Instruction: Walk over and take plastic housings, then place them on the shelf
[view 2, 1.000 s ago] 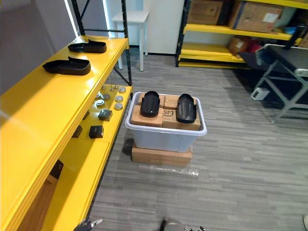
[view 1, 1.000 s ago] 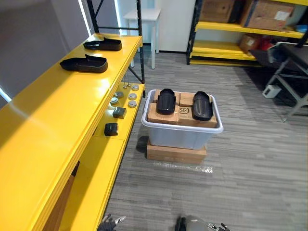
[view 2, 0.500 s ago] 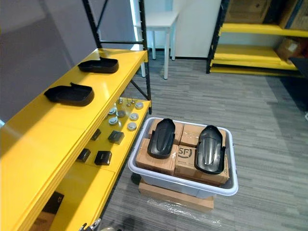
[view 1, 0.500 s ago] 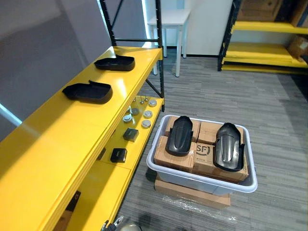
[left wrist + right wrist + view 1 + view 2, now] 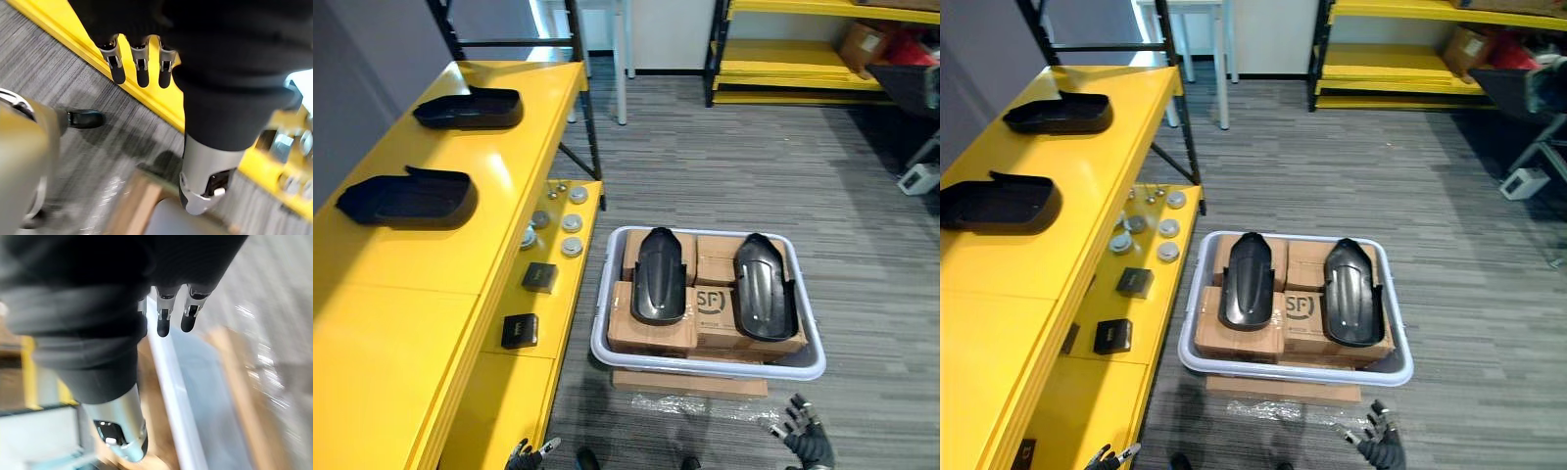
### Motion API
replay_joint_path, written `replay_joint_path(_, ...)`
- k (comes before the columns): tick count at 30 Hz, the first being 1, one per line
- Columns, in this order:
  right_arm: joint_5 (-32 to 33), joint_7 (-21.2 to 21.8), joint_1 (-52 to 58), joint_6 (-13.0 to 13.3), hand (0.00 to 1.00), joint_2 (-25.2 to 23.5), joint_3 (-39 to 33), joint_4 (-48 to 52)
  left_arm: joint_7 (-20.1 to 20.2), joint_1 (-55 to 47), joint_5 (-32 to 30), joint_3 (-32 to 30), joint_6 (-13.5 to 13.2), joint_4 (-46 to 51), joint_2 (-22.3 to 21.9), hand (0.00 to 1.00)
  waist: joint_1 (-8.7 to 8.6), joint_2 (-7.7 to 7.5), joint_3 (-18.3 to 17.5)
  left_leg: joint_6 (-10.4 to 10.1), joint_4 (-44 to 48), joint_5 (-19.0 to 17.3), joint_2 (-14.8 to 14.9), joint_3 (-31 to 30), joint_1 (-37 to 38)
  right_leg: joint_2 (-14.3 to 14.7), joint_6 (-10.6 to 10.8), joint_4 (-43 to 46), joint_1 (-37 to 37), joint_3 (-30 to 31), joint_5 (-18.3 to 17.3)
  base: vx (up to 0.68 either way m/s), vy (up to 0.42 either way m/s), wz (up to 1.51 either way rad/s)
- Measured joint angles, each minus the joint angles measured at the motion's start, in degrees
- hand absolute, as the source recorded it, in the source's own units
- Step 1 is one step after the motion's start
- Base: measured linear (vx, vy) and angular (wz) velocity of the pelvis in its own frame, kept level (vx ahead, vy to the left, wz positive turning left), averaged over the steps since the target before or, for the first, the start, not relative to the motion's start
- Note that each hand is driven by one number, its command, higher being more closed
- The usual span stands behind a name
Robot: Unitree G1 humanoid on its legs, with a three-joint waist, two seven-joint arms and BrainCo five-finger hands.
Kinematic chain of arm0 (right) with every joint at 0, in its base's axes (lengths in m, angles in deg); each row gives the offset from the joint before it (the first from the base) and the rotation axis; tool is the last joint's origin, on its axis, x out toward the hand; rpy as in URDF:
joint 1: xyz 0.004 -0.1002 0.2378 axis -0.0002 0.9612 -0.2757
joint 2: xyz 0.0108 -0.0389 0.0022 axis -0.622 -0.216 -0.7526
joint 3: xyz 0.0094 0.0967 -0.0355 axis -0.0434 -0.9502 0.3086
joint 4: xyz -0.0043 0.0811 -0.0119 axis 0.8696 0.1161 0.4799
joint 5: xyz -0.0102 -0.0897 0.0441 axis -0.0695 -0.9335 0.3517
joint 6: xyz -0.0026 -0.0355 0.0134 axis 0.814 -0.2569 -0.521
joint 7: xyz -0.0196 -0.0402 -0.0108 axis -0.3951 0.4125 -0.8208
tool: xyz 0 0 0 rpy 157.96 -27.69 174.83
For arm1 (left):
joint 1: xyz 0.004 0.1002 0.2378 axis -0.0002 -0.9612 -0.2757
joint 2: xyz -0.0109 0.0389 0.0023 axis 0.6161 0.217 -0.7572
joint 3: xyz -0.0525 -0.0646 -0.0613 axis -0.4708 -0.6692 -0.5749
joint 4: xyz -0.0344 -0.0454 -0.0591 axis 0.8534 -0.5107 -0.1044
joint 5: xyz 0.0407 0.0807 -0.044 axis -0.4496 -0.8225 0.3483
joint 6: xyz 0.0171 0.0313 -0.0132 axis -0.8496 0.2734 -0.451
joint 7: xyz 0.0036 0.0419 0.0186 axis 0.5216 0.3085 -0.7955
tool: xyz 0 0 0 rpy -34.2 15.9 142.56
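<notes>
Black housings [image 5: 659,274] lie ahead of straight fingers [image 5: 163,320].

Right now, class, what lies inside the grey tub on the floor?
Two black plastic housings lie side by side on cardboard boxes that fill the tub. The boxes cover the tub's floor, so anything beneath them is hidden.

Two black housings [image 5: 659,276] atop boxes [image 5: 638,330] in bin [image 5: 705,366]

The left hand [image 5: 527,454] and the right hand [image 5: 806,443] hang low, fingers [image 5: 142,73] straight, both empty.
</notes>
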Motion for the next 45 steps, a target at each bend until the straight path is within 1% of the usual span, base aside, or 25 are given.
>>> replay_joint_path(3, -1.4, -1.1, -3.9, 0.0, 0.00, 1.0, -3.6, 0.1, 0.8, -0.7, -0.8, 3.5, 0.0, 0.1, -0.8, 0.00, 0.15, -0.20, -0.1, 0.0, 0.0, 0.0, 0.0, 0.8, -0.5, 0.0, 0.3, 0.0, -1.0, 1.0, 0.2, -0.02, -0.011, -0.16)
replay_joint_path(5, -2.4, -3.9, -9.8, 0.0, 0.00, 2.3, -5.8, -2.4, 1.1, -0.7, -1.2, 5.5, -0.7, 0.4, -0.6, 0.00, 0.27, 0.04, 0.2, 0.4, 0.0, 0.3, -0.1, 0.6, -2.2, 0.0, 0.6, 0.1, -2.7, 1.0, 0.7, -0.07, -0.008, -0.01)
replay_joint_path(6, -3.0, -5.8, -14.0, 0.0, 0.00, 3.7, -6.9, -5.2, 1.1, -0.6, -1.4, 6.5, -1.0, 0.9, -0.5, 0.00, 0.35, 0.32, 0.8, 0.7, 0.0, 0.8, -0.1, 0.5, -3.4, -0.1, 0.7, 0.1, -3.8, 1.0, 1.3, -0.12, 0.013, 0.08)
replay_joint_path(7, -4.2, -9.1, -21.0, -0.1, 0.00, 6.8, -8.0, -10.4, 1.0, -0.1, -1.4, 8.2, -1.1, 2.2, -0.4, 0.00, 0.54, 0.87, 2.5, 1.2, 0.3, 1.2, -0.2, -0.1, -5.3, -0.2, 1.0, 0.0, -5.3, 0.9, 2.2, -0.15, 0.020, 0.18)
replay_joint_path(8, -4.2, -11.1, -25.1, -0.1, 0.00, 8.9, -8.2, -13.4, 1.0, 0.7, -1.4, 9.0, -1.2, 2.5, -0.3, 0.00, 0.86, 1.28, 4.0, 1.4, 0.8, 1.3, -0.3, -0.9, -6.5, -0.4, 1.2, 0.0, -6.0, 0.8, 2.8, -0.15, 0.034, 0.23)
replay_joint_path(9, -4.2, -12.0, -27.8, -0.1, 0.00, 10.1, -8.4, -15.1, 0.9, 1.4, -1.3, 9.5, -1.2, 2.6, -0.3, 0.00, 1.14, 1.58, 5.0, 1.6, 1.1, 1.4, -0.3, -1.4, -7.2, -0.4, 1.2, 0.0, -6.4, 0.8, 3.1, -0.17, 0.043, 0.33)
replay_joint_path(11, -4.0, -15.2, -38.0, -0.1, 0.00, 15.1, -9.0, -23.4, 0.5, 3.1, -1.0, 10.5, -1.4, 3.6, 0.1, 0.00, 2.21, 2.67, 8.9, 1.9, 2.5, 1.6, -0.7, -3.3, -10.2, -1.0, 1.5, 0.1, -7.8, 0.5, 3.5, -0.20, 0.051, 0.33)
replay_joint_path(12, -4.0, -15.9, -40.5, -0.1, 0.00, 16.6, -9.0, -26.0, 0.3, 3.4, -0.6, 10.5, -1.5, 4.0, 0.1, 0.00, 2.41, 3.03, 9.6, 2.0, 2.9, 1.6, -0.8, -3.9, -11.1, -1.0, 1.6, 0.2, -8.5, 0.5, 3.7, -0.17, 0.042, 0.26)
replay_joint_path(13, -3.8, -17.1, -45.3, -0.1, 0.00, 19.8, -8.9, -30.9, -0.2, 4.2, -0.4, 10.6, -1.6, 4.6, 0.1, 0.00, 2.96, 3.93, 11.4, 2.4, 3.7, 1.7, -0.8, -4.6, -12.5, -1.1, 1.7, 0.4, -9.2, 0.3, 3.9, -0.16, 0.033, 0.24)
replay_joint_path(14, -2.6, -18.0, -49.6, -0.2, 0.00, 22.5, -8.8, -35.1, -0.4, 4.7, 0.4, 11.3, -1.7, 4.8, 0.4, 0.00, 3.05, 4.75, 12.7, 2.5, 4.7, 1.7, -0.7, -5.4, -14.0, -1.3, 1.8, 1.0, -10.2, 0.0, 4.0, -0.15, 0.032, 0.27)
replay_joint_path(16, -1.5, -18.9, -53.8, -0.1, 0.00, 25.3, -8.8, -38.9, -0.7, 5.0, 0.9, 12.8, -1.7, 4.7, 1.3, 0.00, 3.21, 5.61, 13.3, 2.5, 6.0, 1.7, -0.6, -6.1, -16.8, -1.4, 1.8, 1.9, -12.5, -0.6, 4.0, -0.11, 0.025, 0.18)
replay_joint_path(20, -1.5, -21.1, -57.5, -0.1, 0.00, 30.1, -7.3, -43.1, -2.2, 5.4, 1.9, 14.0, -1.5, 2.2, 3.0, 0.00, 3.39, 5.76, 14.4, 2.9, 9.2, 1.4, 0.1, -6.9, -21.0, -1.1, 1.8, 3.0, -15.5, -0.9, 4.0, -0.05, 0.014, 0.05)
replay_joint_path(22, -1.4, -22.5, -59.7, -0.1, 0.00, 32.6, -6.8, -46.3, -2.8, 5.9, 2.7, 14.9, -1.3, 1.6, 3.6, 0.00, 3.35, 5.82, 14.6, 3.1, 12.0, 0.5, 0.6, -7.1, -23.8, -0.9, 1.8, 3.8, -17.4, -0.7, 4.1, -0.02, 0.019, -0.04)
replay_joint_path(24, -1.2, -22.8, -62.6, -0.1, 0.00, 34.9, -6.3, -50.2, -2.8, 6.6, 2.8, 14.9, -1.5, 1.2, 3.6, 0.00, 3.14, 6.17, 14.8, 3.4, 13.7, -0.2, 0.9, -7.4, -25.7, -0.8, 1.8, 3.8, -18.5, -0.8, 4.4, -0.01, 0.018, 0.01)
replay_joint_path(25, 0.1, -22.9, -65.3, -0.1, 0.00, 37.6, -4.9, -54.1, -2.8, 7.0, 3.2, 15.4, -1.7, 1.2, 3.6, 0.00, 3.04, 6.74, 15.1, 3.5, 14.4, -0.3, 1.0, -7.6, -26.7, -0.8, 1.9, 3.8, -19.2, -0.9, 4.7, -0.03, 0.037, 0.04)
replay_joint_path(26, 0.4, -23.0, -66.5, -0.1, 0.00, 38.7, -4.6, -55.6, -2.9, 7.3, 3.4, 15.8, -1.7, 1.1, 3.6, 0.00, 3.02, 7.03, 15.3, 3.5, 14.6, -0.4, 1.0, -7.7, -27.2, -0.8, 2.0, 3.8, -19.4, -0.9, 4.8, -0.04, 0.046, 0.06)
replay_joint_path(27, 1.0, -22.9, -69.7, -0.2, 0.00, 41.6, -4.3, -59.5, -2.9, 7.9, 3.9, 17.1, -1.9, 1.0, 3.6, 0.00, 3.19, 7.81, 15.6, 3.4, 14.9, -0.5, 0.9, -8.0, -28.3, -0.9, 2.2, 3.8, -20.3, -1.0, 5.1, -0.05, 0.048, 0.06)
replay_joint_path(29, 2.1, -22.7, -74.6, -0.2, 0.00, 45.1, -3.3, -64.2, -2.9, 8.8, 3.9, 17.5, -2.2, 0.6, 3.2, 0.00, 3.30, 8.90, 16.1, 3.7, 15.2, -0.3, 0.8, -8.4, -29.8, -1.1, 2.2, 3.8, -21.5, -1.3, 5.5, -0.05, 0.046, 0.07)
replay_joint_path(30, 2.6, -22.5, -75.7, -0.2, 0.00, 45.9, -3.0, -65.3, -2.9, 9.0, 3.9, 17.8, -2.3, 0.4, 3.2, 0.00, 3.41, 9.14, 16.1, 3.7, 15.2, -0.3, 0.8, -8.4, -30.1, -1.1, 2.3, 3.8, -21.8, -1.3, 5.7, -0.03, 0.035, 0.04)
replay_joint_path(32, 2.8, -22.1, -79.3, -0.4, 0.00, 48.9, -2.2, -69.5, -3.0, 9.7, 4.0, 19.1, -2.6, 0.1, 3.0, 0.00, 3.90, 10.10, 16.5, 4.2, 15.1, 0.1, 0.6, -8.8, -31.2, -1.3, 2.4, 3.8, -22.6, -1.8, 5.9, -0.02, 0.028, 0.08)
replay_joint_path(36, 3.0, -20.9, -82.5, -0.7, 0.00, 51.1, -0.6, -72.9, -2.9, 10.1, 5.2, 19.3, -2.7, 0.1, 2.8, 0.00, 4.45, 10.59, 16.6, 4.8, 14.9, 0.5, 0.4, -9.3, -32.4, -1.4, 2.4, 3.8, -23.6, -2.5, 6.0, 0.00, 0.011, 0.09)
replay_joint_path(40, 2.8, -18.9, -86.0, -1.4, 0.00, 54.0, 5.7, -73.9, -2.8, 10.4, 6.0, 19.4, -2.7, 0.1, 2.2, 0.00, 4.64, 11.60, 16.8, 5.8, 13.6, 1.4, -0.5, -9.6, -33.8, -2.1, 2.7, 3.8, -25.2, -2.8, 6.1, 0.02, 0.012, 0.07)
replay_joint_path(41, 2.8, -18.7, -86.3, -1.6, 0.00, 54.2, 6.4, -74.1, -2.8, 10.4, 6.1, 19.4, -2.7, 0.1, 2.1, 0.00, 4.72, 11.65, 16.8, 5.7, 13.3, 1.6, -0.7, -9.6, -33.8, -2.2, 2.7, 3.8, -25.4, -2.8, 6.2, 0.03, 0.009, 0.06)
replay_joint_path(43, 2.5, -17.3, -86.3, -2.0, 0.00, 55.2, 9.0, -74.1, -2.6, 10.8, 6.1, 19.4, -2.7, 0.1, 1.9, 0.00, 5.65, 11.71, 16.7, 5.9, 12.6, 2.0, -1.1, -9.6, -34.3, -2.5, 2.7, 3.9, -26.1, -3.1, 6.2, 0.04, 0.003, 0.05)
replay_joint_path(45, 2.3, -16.6, -86.7, -2.3, 0.00, 55.4, 11.3, -74.1, -2.6, 10.9, 6.1, 19.4, -2.7, 0.2, 1.8, 0.00, 5.79, 11.91, 16.7, 5.9, 12.3, 2.3, -1.4, -10.0, -35.0, -2.7, 2.7, 4.0, -26.6, -4.1, 6.2, 0.04, -0.005, 0.13)
